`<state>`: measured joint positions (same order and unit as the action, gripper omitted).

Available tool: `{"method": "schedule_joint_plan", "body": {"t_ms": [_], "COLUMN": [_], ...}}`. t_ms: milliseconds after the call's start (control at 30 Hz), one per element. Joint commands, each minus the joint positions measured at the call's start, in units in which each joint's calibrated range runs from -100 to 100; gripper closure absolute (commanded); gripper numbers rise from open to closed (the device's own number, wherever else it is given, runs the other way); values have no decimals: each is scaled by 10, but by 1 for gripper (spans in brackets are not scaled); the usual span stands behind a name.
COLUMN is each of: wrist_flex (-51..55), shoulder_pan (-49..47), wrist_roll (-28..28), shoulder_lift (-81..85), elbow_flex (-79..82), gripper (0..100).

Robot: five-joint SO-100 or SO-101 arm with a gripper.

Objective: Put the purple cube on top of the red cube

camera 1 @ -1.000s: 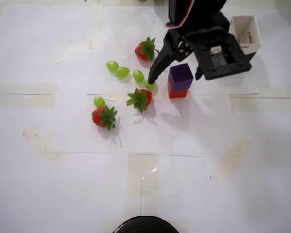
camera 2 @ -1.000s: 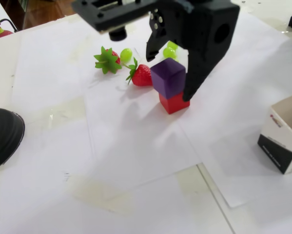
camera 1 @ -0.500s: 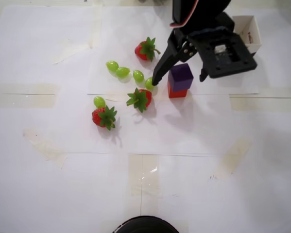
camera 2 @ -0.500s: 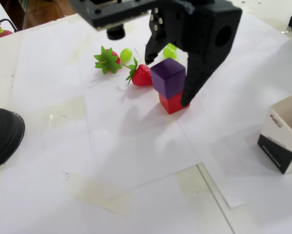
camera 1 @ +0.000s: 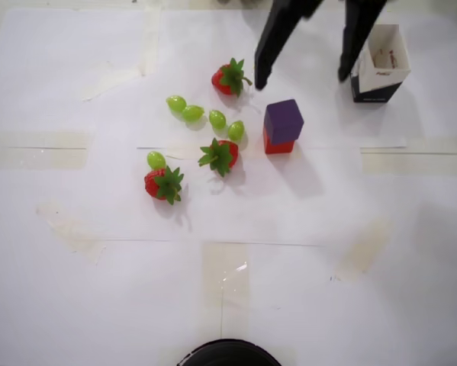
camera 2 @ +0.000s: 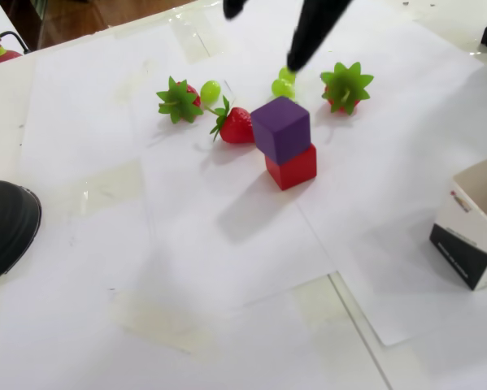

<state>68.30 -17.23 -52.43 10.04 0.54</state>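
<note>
A: Status? A second ago the jaws straddled the stack.

B: They've let go and lifted. The small matte dark-purple cube (camera 1: 283,120) sits on the small matte bright-red cube (camera 1: 278,143), nothing touching either. In the overhead view the gripper (camera 1: 303,75) is up and toward the far edge, jaws spread wide, nothing between them (only the two black fingers (camera 1: 274,34) show now; the body has left the view).

A: Is it square on?

B: Not quite. In the fixed view the purple cube (camera 2: 281,128) sits offset to the left and slightly twisted on the red cube (camera 2: 293,167). It looks stable to me, no lean.

A: Clutter?

B: Three red plastic strawberries with green tops, nearest one (camera 1: 220,155) just left of the stack, plus a handful of small green grapes (camera 1: 217,119). A white open cardboard box (camera 1: 381,59) is at far right. All on the white paper-covered table (camera 1: 98,290).

A: So done?

B: I'd call the placement complete; only the retreat is left.
</note>
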Motion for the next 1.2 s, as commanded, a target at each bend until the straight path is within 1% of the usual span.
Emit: {"method": "schedule_joint_plan", "body": {"t_ms": [0,67,100,267,400,600,667,833,1033,1167], "wrist_flex": [46,47,47,65,105,96,105,70,-63,-115], "shoulder_pan": [13,25,38,114,171,191,189,186,176,177], "wrist_roll": [-11,-15,-15,3,15,16,25,35,35,35], "shoulder_lift": [194,275,333,526,684,875,876,876,876,876], "elbow_flex": [-17,39,84,230,319,482,493,550,685,762], "gripper": [73,80,86,100,100,100,100,100,100,100]}}
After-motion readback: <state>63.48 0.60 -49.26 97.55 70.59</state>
